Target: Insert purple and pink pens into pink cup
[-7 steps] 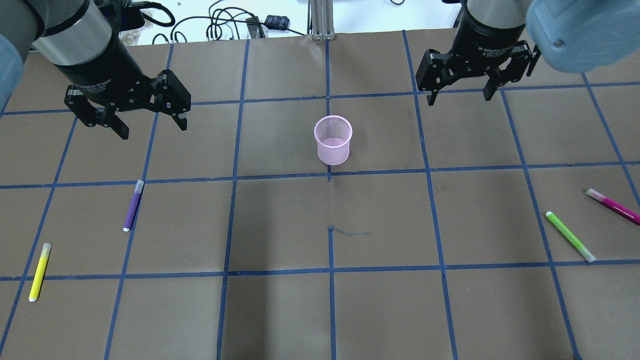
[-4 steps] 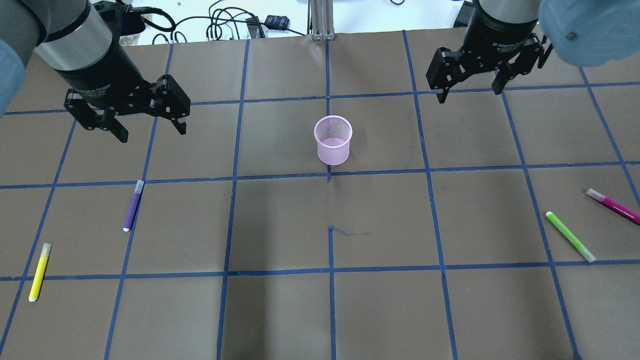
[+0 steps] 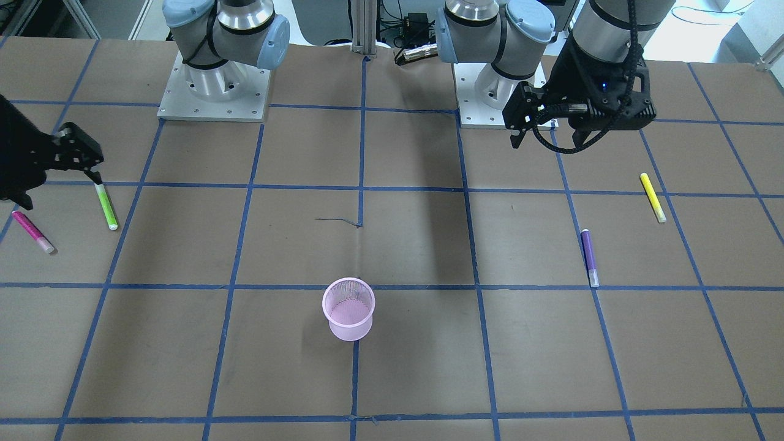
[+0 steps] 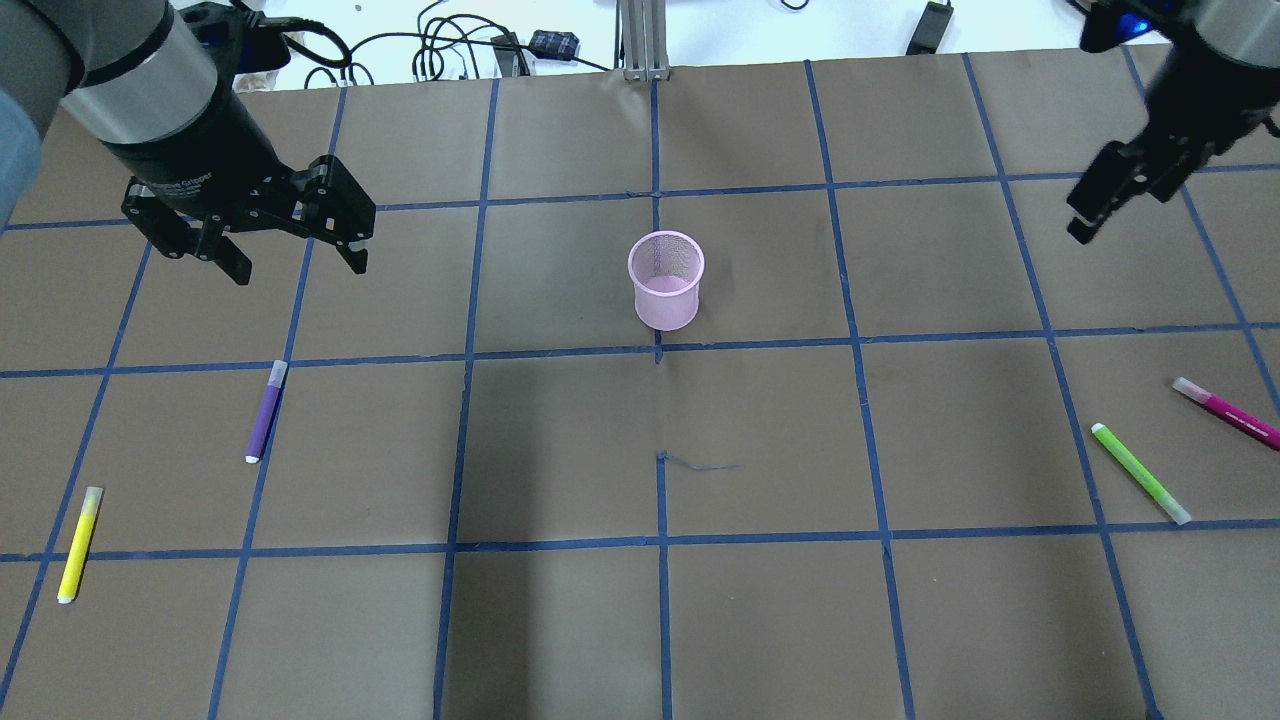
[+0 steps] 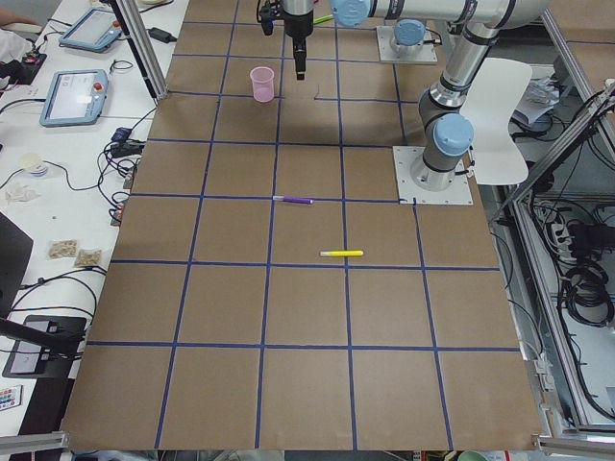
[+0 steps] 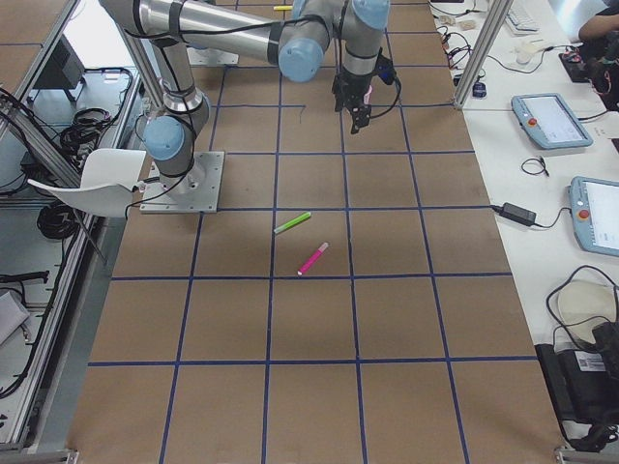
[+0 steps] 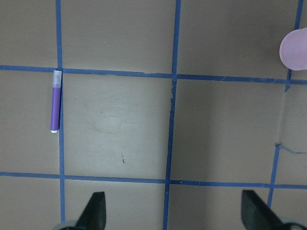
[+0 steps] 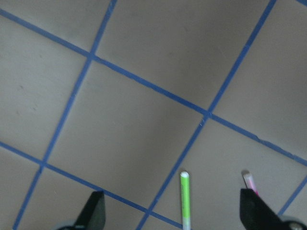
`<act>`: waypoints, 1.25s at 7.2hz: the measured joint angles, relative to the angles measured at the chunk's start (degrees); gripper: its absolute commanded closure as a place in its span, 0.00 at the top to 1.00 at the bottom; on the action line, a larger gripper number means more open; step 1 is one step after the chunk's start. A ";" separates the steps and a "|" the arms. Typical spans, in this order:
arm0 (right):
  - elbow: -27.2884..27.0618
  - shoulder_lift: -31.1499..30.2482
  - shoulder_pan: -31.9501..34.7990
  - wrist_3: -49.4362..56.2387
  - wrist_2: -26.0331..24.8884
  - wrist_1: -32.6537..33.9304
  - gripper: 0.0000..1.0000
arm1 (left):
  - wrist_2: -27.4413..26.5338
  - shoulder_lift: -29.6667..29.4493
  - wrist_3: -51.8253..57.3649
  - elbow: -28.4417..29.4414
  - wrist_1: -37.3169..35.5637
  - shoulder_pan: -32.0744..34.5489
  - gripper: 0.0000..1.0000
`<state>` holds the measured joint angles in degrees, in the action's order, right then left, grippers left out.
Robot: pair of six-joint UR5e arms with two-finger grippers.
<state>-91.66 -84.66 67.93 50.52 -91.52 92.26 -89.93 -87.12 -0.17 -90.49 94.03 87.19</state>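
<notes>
My left pincer [image 4: 300,262] hangs in the upper left of the overhead view, fingers spread wide, with the purple pen [image 4: 265,412] lying flat below it. My right pincer [image 8: 170,211], upper right, is spread too. The pink pen [image 4: 1225,412] lies at the right edge beside a green pen [image 4: 1140,472]. The pink cup [image 4: 667,305] stands upright at centre.

- Table [image 4: 560,620]: brown paper top, blue tape grid.
- Pink cup [image 4: 667,280]: upright, centre, far side.
- Purple pen [image 4: 265,412]: flat, left side, nearer the robot.
- Yellow pen [image 4: 78,545]: far left, nearer still.
- Green pen [image 4: 1140,473] and pink pen [image 4: 1226,412]: right side, close together, not touching.
</notes>
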 measured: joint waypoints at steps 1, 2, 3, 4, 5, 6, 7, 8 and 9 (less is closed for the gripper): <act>-3.46 0.39 -7.21 10.00 0.30 3.89 1.00 | -0.03 0.11 0.23 0.00 -0.02 0.01 0.99; -6.81 1.30 -13.45 20.23 1.46 8.76 1.00 | -0.10 0.46 0.40 0.00 0.03 0.03 1.00; -9.78 2.88 -19.26 28.76 4.17 12.96 1.00 | -0.12 0.94 0.46 -0.01 0.10 0.02 1.00; -12.15 5.44 -25.33 35.78 7.69 17.13 1.00 | -0.13 1.32 0.46 -0.03 0.13 0.03 1.00; -13.51 8.75 -30.52 42.18 11.72 20.69 1.00 | -0.13 1.61 0.44 -0.07 0.14 0.04 1.00; -14.01 12.24 -34.06 48.08 16.11 22.93 0.96 | -0.05 1.77 0.44 -0.08 0.08 0.02 1.00; -14.34 15.23 -35.90 52.26 19.03 24.57 0.96 | -0.05 1.78 0.45 -0.19 0.07 0.02 1.00; -15.23 17.23 -36.77 54.93 20.33 25.59 0.96 | -0.07 1.76 0.49 -0.72 0.09 -0.02 1.00; -16.51 18.27 -37.63 57.08 20.79 26.30 0.89 | 0.00 1.77 0.56 -1.47 -0.55 -0.11 1.00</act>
<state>-108.17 -66.39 30.30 107.60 -70.73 118.56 -89.93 -85.35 0.39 -91.96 93.49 87.08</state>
